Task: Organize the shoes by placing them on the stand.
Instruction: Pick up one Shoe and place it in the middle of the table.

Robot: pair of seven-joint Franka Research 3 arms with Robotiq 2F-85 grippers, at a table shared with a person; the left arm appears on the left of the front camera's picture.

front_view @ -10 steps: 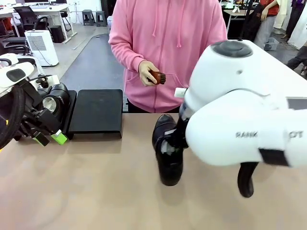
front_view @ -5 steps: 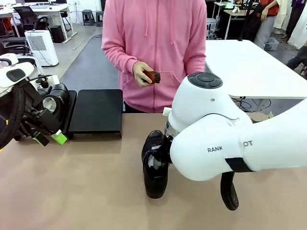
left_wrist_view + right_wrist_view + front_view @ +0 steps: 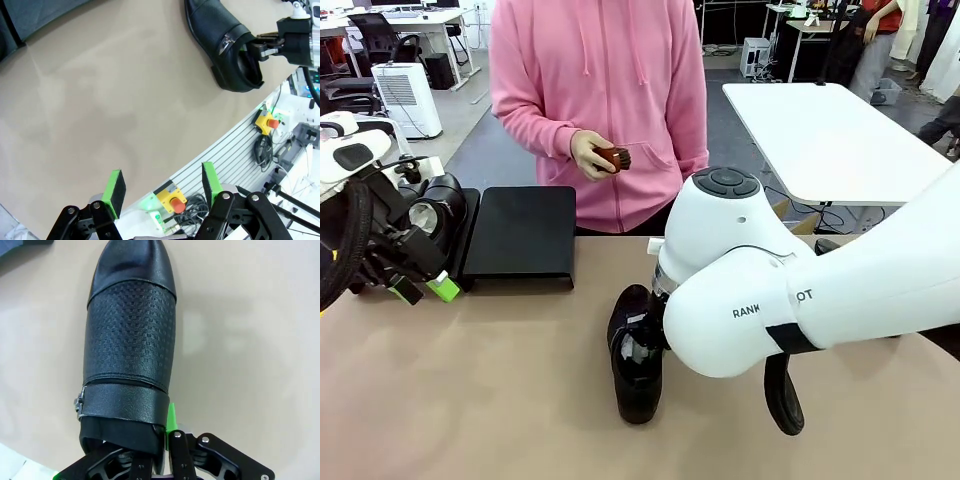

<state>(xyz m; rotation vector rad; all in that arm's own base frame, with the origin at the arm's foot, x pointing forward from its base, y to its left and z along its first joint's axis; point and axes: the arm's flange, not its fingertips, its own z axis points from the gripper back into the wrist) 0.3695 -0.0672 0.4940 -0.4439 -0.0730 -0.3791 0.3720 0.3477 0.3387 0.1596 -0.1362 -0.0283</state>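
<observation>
One glossy black shoe (image 3: 636,365) hangs low over the tan table (image 3: 470,400), toe towards the far edge. My right gripper (image 3: 150,452) is shut on its heel rim, with one green pad (image 3: 171,416) outside the collar. The left wrist view shows the same shoe (image 3: 220,40) held by that gripper (image 3: 270,42). The stand's right platform (image 3: 520,235) lies bare at the far left. Beside it, one more shoe (image 3: 438,205) with white stuffing sits on the left platform. My left gripper (image 3: 424,289) hovers open in front of it, its pads (image 3: 115,185) wide apart and holding nothing.
A person in a pink hoodie (image 3: 600,90) stands at the far edge holding a small brown brush (image 3: 613,157). My right arm's white body (image 3: 770,290) covers the table's right half. A yellow box with a red button (image 3: 171,197) sits below the near table edge.
My right arm has carried the shoe to the left and towards the near edge. The person has stepped left. My left gripper has stayed put.
</observation>
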